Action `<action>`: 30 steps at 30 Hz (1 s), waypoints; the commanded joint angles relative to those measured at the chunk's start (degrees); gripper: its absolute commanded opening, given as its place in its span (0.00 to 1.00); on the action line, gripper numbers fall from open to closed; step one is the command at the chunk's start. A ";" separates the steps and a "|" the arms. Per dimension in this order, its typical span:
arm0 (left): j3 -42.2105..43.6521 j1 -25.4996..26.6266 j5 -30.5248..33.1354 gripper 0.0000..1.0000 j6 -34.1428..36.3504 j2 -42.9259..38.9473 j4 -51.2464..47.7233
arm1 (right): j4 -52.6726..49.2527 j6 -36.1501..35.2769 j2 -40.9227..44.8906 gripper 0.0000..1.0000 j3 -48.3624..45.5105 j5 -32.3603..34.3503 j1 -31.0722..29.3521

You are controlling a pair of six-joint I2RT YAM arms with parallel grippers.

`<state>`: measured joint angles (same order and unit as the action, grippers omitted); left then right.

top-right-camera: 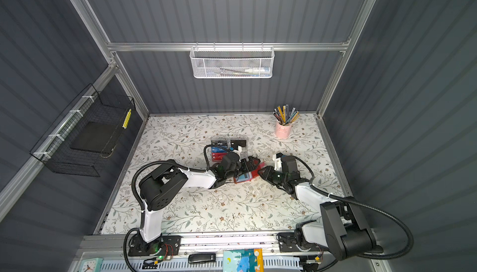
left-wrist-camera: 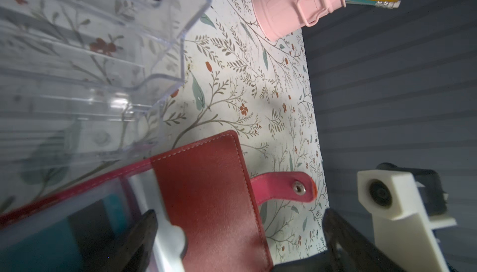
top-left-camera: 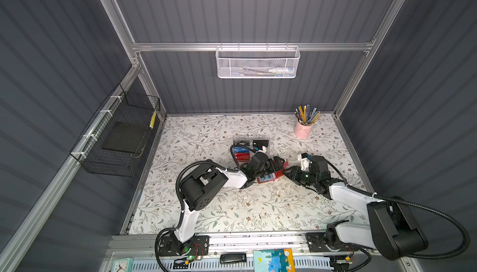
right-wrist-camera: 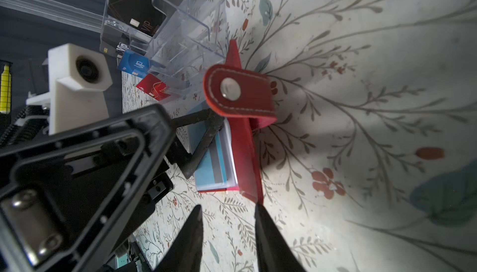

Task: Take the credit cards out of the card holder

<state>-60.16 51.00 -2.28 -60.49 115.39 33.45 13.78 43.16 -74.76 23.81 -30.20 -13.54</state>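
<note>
Card holder (left-wrist-camera: 211, 193) red; strap tab (left-wrist-camera: 281, 188) pink-red. Credit cards (right-wrist-camera: 206, 165) light blue, teal. Table cover (top-left-camera: 232, 206) white, grey-green leaves, rust flowers. Cup (top-left-camera: 302, 130) pink.

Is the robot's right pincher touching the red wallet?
Cannot tell. In the right wrist view one fingertip of the right gripper meets the corner of the card holder, with neither gap nor pressing plain; the top views are too small.

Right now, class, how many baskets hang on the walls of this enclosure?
2. A white mesh metal basket hangs from the back rail. A black wire basket hangs on the left side rail. Both show in both top views, and none looks hidden.
</note>
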 commanded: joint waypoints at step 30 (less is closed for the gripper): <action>11.18 -4.16 0.29 1.00 -3.52 -7.72 1.46 | 0.88 1.18 -6.65 0.26 7.22 0.22 -4.75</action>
<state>-51.31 47.13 -2.09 -62.41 109.27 35.42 16.12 44.58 -83.72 30.17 -30.30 -17.65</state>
